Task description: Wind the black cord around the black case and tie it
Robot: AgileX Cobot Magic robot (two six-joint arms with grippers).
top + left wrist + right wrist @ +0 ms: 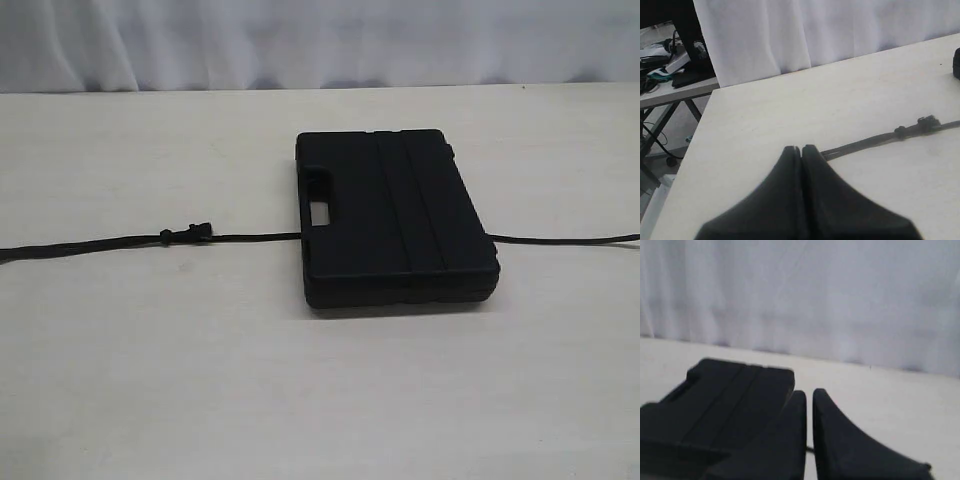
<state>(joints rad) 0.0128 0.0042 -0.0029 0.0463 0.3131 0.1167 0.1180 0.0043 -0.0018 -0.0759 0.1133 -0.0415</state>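
Observation:
The black case (395, 215) lies flat in the middle of the table, its hand hole facing left. The black cord (90, 245) runs under it and comes out on both sides, with a knotted lump (186, 235) on the left stretch. Neither gripper shows in the exterior view. In the left wrist view my left gripper (800, 148) is shut and empty, above the table beside the cord (865, 143), short of the lump (926, 122). My right gripper (810, 392) is shut to a thin slit, holding nothing, close to the case (725, 400).
The pale table (300, 400) ends at a white curtain (320, 40) along the back. Past the table's left edge stand another table and cluttered cables (670, 65). A corner of the case (956, 62) shows at the edge of the left wrist view.

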